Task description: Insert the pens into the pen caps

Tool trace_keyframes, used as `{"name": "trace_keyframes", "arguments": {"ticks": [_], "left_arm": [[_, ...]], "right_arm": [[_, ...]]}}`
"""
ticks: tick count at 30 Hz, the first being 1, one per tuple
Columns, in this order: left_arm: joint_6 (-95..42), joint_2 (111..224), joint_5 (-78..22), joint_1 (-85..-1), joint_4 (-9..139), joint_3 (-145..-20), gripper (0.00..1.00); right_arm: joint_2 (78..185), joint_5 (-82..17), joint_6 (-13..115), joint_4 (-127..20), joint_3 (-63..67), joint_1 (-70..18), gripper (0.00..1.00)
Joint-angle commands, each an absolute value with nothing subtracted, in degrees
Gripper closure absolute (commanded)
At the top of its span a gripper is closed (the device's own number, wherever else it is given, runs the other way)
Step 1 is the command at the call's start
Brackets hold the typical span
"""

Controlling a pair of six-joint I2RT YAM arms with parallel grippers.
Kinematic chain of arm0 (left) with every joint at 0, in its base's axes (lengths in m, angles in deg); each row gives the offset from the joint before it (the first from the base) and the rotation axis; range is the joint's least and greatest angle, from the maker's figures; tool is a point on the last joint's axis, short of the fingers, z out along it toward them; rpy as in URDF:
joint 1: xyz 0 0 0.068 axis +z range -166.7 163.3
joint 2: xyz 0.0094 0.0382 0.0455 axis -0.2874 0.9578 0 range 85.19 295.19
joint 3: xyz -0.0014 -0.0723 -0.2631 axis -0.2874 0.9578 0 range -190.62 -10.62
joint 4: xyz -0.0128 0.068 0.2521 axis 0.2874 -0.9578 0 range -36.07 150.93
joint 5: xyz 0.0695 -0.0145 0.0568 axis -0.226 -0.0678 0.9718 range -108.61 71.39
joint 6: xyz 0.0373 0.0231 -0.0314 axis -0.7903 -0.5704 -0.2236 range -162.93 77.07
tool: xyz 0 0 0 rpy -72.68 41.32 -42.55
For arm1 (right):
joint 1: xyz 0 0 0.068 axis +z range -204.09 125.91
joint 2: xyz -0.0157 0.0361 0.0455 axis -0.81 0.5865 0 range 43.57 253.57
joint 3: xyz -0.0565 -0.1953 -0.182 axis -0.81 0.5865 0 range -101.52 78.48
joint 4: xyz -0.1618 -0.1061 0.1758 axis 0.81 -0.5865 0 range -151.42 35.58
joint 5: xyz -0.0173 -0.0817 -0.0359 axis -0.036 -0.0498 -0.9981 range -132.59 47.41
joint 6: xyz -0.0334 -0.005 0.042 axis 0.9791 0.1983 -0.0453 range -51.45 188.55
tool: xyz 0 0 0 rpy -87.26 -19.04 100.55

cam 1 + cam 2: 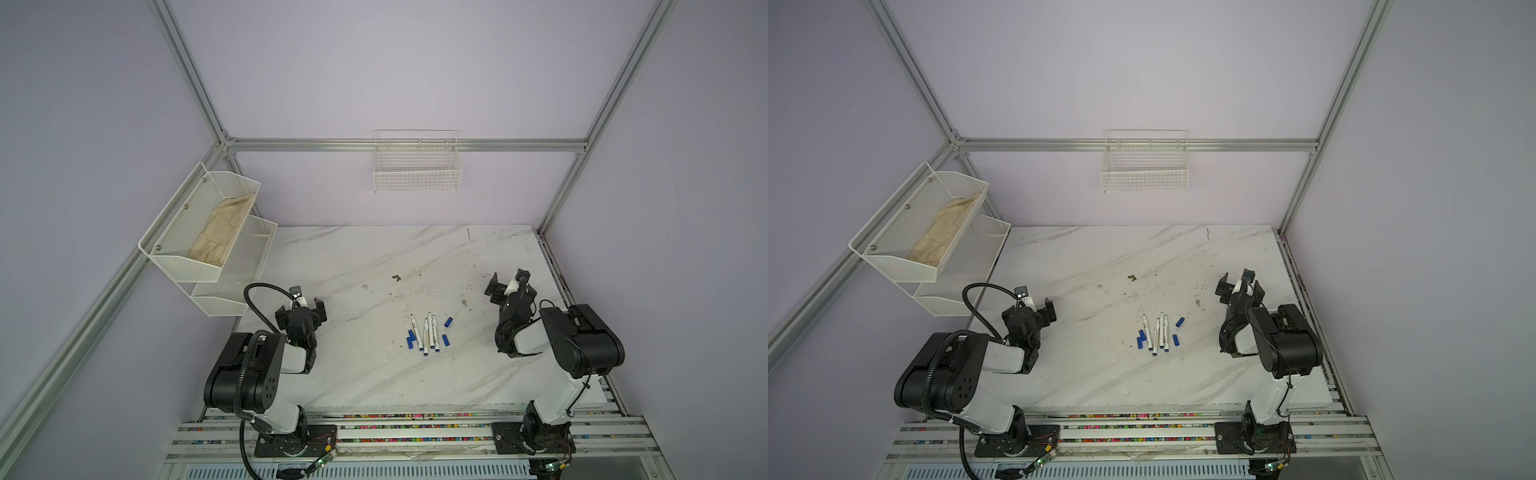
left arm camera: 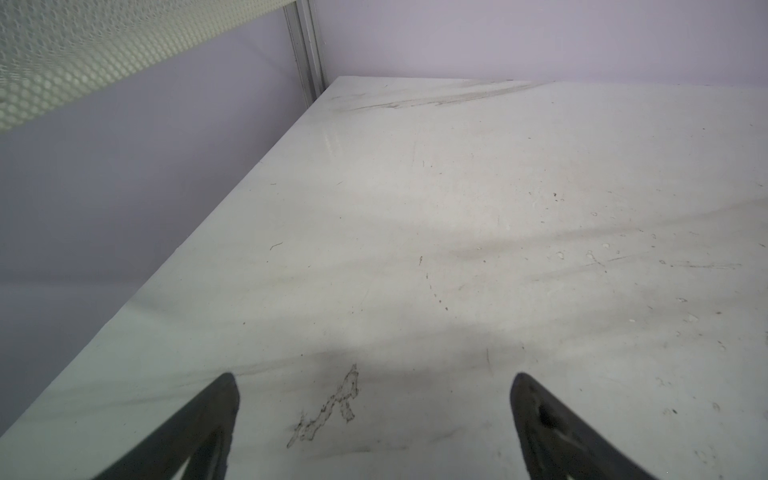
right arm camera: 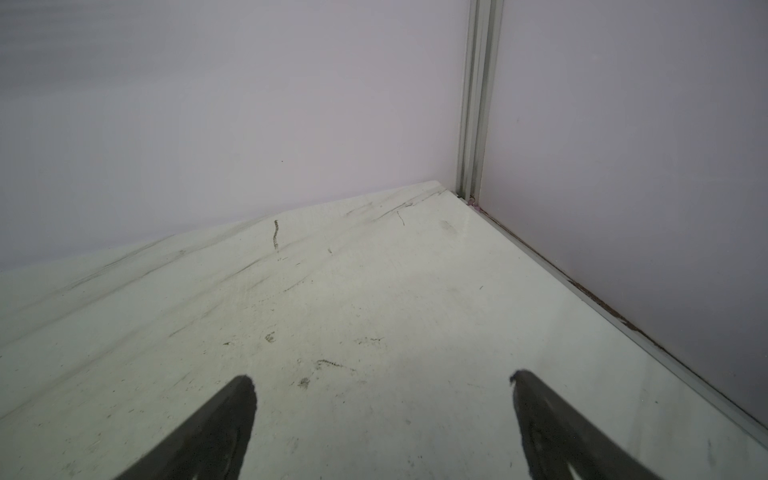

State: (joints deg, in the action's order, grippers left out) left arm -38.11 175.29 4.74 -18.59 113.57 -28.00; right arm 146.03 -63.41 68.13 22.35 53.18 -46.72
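Observation:
Several white pens lie side by side near the middle of the marble table, tips pointing to the back wall. Dark-blue pen caps lie loose around them: two to their left and two to their right. My left gripper stands open over bare table, well left of the pens. My right gripper is open too, to the right of the pens and further back. Neither wrist view shows pens or caps.
A white mesh shelf with a cloth in it hangs on the left wall above the left arm. A wire basket hangs on the back wall. Aluminium frame posts stand at the table's back corners.

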Motion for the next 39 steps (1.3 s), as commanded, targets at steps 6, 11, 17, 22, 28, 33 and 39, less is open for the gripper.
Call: {"name": "trace_keyframes", "arguments": {"ticks": [6,11,17,22,28,33,39], "left_arm": [[-39.3,175.5,6.2,-18.7,116.6,-32.0,0.00],[-39.3,175.6,6.2,-18.7,116.6,-32.1,0.00],[-39.3,175.5,6.5,-18.9,116.6,-31.9,0.00],[-41.4,172.5,8.4,-20.5,112.0,-33.5,0.00],[-47.8,167.3,15.1,-26.2,102.9,-37.9,0.00],[-40.6,162.8,22.9,-33.1,91.7,-43.7,0.00],[-22.6,164.3,23.7,-41.5,69.9,-53.6,0.00]], "right_arm": [[145.6,-64.5,68.9,24.1,52.7,-47.0,0.03],[145.9,-63.6,69.0,25.0,52.8,-47.0,0.02],[145.6,-63.8,69.1,25.1,53.1,-47.0,0.10],[138.9,-70.2,69.2,15.9,51.0,-45.2,0.25],[133.8,-85.8,65.2,-0.8,44.6,-39.0,0.37],[131.3,-94.4,61.3,-12.5,40.4,-31.4,0.41],[126.8,-91.2,48.4,-27.4,36.9,-29.6,0.40]]}}
